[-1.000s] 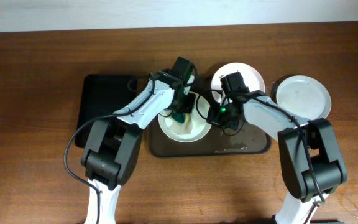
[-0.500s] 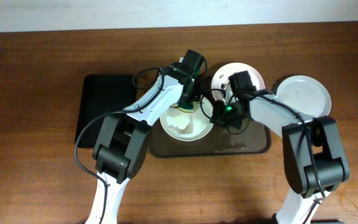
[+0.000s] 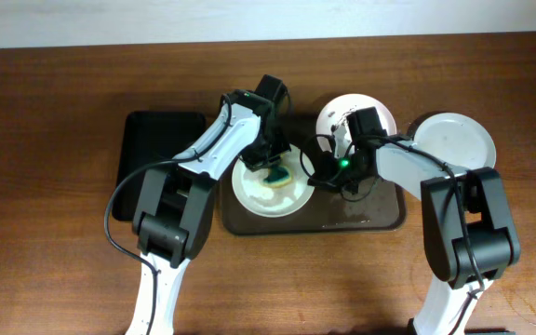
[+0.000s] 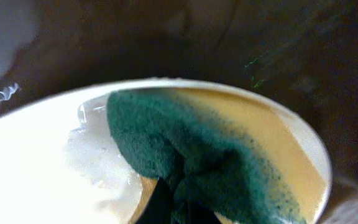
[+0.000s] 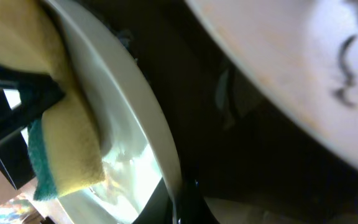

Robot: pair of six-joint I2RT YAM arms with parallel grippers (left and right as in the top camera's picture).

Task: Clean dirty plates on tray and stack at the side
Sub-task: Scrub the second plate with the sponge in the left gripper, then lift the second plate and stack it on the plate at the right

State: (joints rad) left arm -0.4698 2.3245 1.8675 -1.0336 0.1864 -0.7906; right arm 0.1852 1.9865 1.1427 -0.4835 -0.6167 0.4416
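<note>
A white plate (image 3: 266,194) sits on the dark tray (image 3: 380,216). My left gripper (image 3: 273,167) is shut on a green and yellow sponge (image 3: 277,174) and presses it on the plate; the sponge (image 4: 216,155) fills the left wrist view over the plate (image 4: 36,162). My right gripper (image 3: 316,175) is shut on that plate's right rim (image 5: 148,124), with the sponge (image 5: 67,143) seen on the plate's inside. A second dirty plate (image 3: 377,116) with dark marks lies at the tray's back right, and shows in the right wrist view (image 5: 291,68). A clean white plate (image 3: 454,144) lies on the table to the right.
A black flat pad (image 3: 156,147) lies left of the tray on the wooden table (image 3: 54,233). The table's far edge meets a white wall at the top.
My left gripper has moved the sponge from the plate's far rim back down toward its middle. The plate has shifted slightly left. My right gripper has stayed on the rim.
</note>
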